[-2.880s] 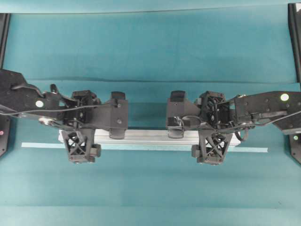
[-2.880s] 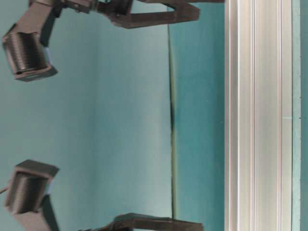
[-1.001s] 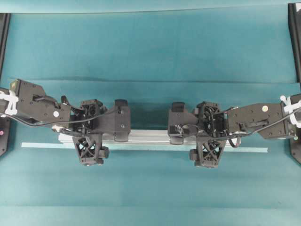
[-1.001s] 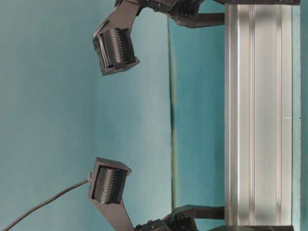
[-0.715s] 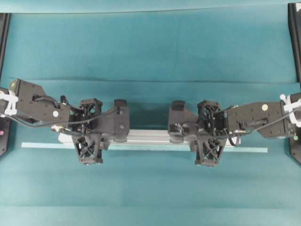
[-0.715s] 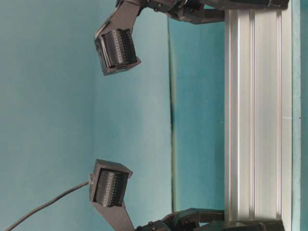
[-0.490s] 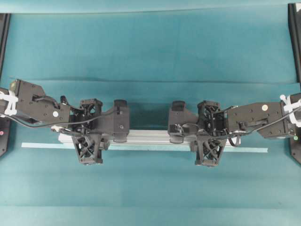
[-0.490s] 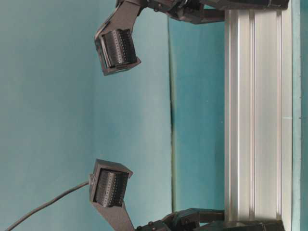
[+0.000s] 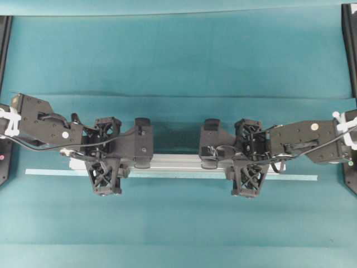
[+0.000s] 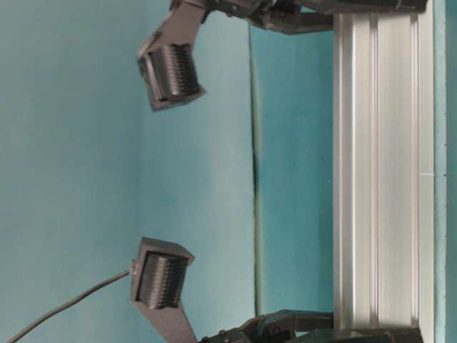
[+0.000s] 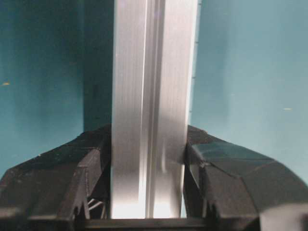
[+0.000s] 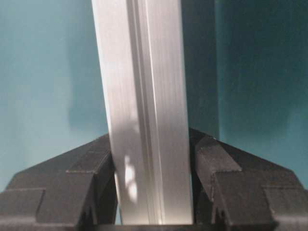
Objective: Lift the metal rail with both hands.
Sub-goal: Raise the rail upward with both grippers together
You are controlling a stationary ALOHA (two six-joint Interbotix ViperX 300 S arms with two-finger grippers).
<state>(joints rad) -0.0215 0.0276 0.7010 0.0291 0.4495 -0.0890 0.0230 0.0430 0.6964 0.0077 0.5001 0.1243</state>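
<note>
The metal rail (image 9: 175,162), a silver grooved bar, lies lengthwise across the teal cloth. My left gripper (image 9: 106,163) straddles its left end and my right gripper (image 9: 247,163) its right end. In the left wrist view both black fingers press the sides of the rail (image 11: 149,96), so the left gripper (image 11: 148,149) is shut on it. The right wrist view shows the same hold, the right gripper (image 12: 151,149) clamped on the rail (image 12: 142,86). At table level the rail (image 10: 378,179) runs between black fingers (image 10: 307,18) at both picture edges. I cannot tell whether it is off the cloth.
A thin pale teal tape strip (image 9: 50,172) runs along the rail's near side and sticks out past both ends. A fold crosses the cloth (image 9: 178,96) behind the arms. Black frame posts (image 9: 4,44) (image 9: 350,44) stand at the far corners.
Both grippers have closed from wide open onto the rail's sides. The arms have hardly shifted since, and the rail stays where it was.
</note>
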